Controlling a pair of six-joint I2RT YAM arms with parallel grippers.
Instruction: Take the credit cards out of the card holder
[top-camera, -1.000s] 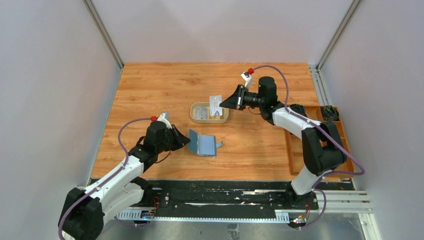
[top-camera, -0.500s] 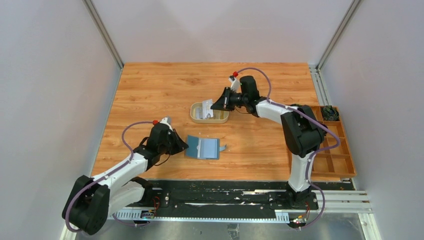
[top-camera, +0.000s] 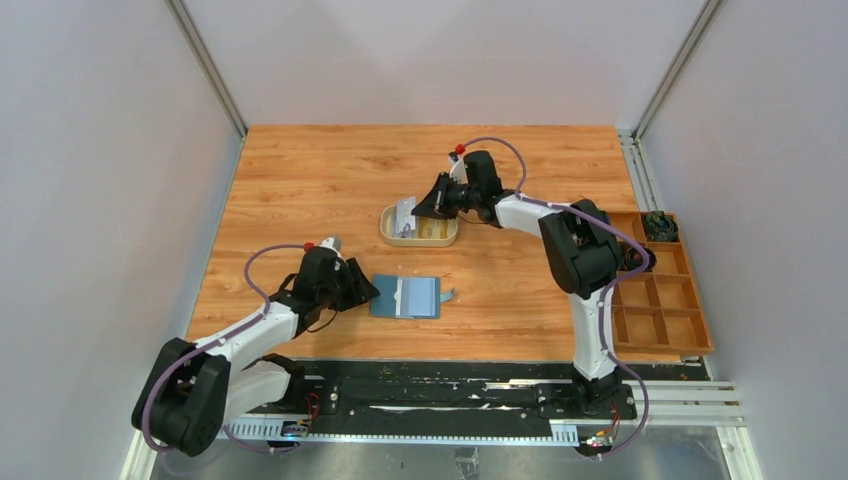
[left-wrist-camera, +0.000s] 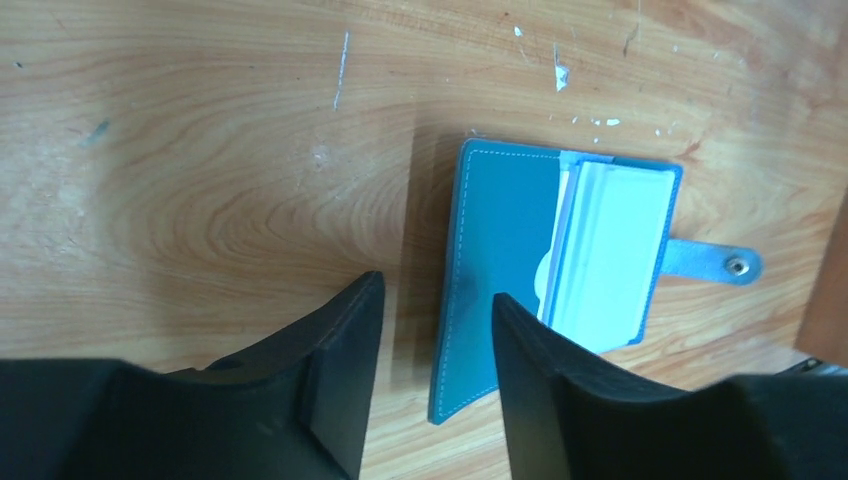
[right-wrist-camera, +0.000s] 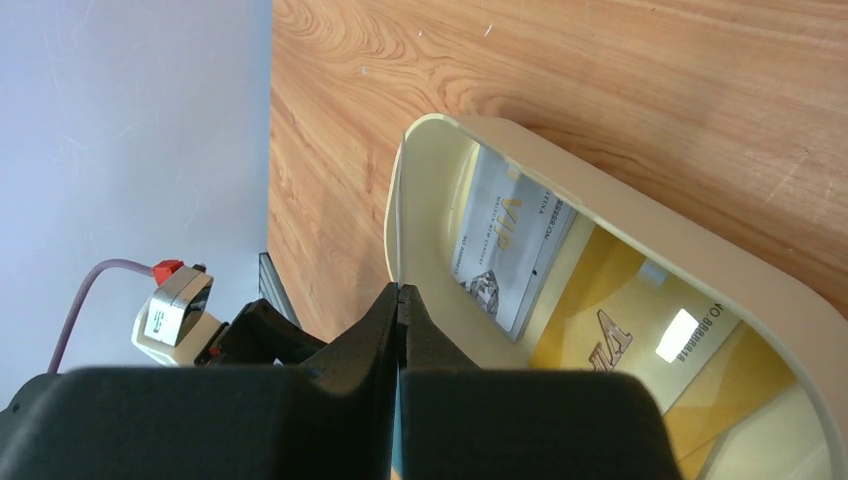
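Observation:
The teal card holder (top-camera: 405, 296) lies open and flat on the table, pale sleeves (left-wrist-camera: 610, 250) showing and its tab (left-wrist-camera: 715, 262) pointing right. My left gripper (top-camera: 365, 290) (left-wrist-camera: 436, 286) is open, and the holder's near flap edge (left-wrist-camera: 470, 330) lies between its fingers without being pinched. My right gripper (top-camera: 420, 207) (right-wrist-camera: 398, 290) is shut on a whitish credit card (top-camera: 403, 213), seen edge-on (right-wrist-camera: 398, 220) in the right wrist view, at the left end of the tan tray (top-camera: 450, 240). In the tray lie a whitish card (right-wrist-camera: 510, 250) and a yellow card (right-wrist-camera: 640, 330).
A brown compartmented wooden box (top-camera: 700, 300) stands at the table's right edge, with small dark items in its far cell (top-camera: 660, 226). Grey walls enclose the table on three sides. The right arm's elbow (top-camera: 580, 250) hangs right of the tray.
My left gripper has opened and released the holder's raised flap, which now lies flat. My right gripper has carried its card left and down, from above the tray's right part to its left end.

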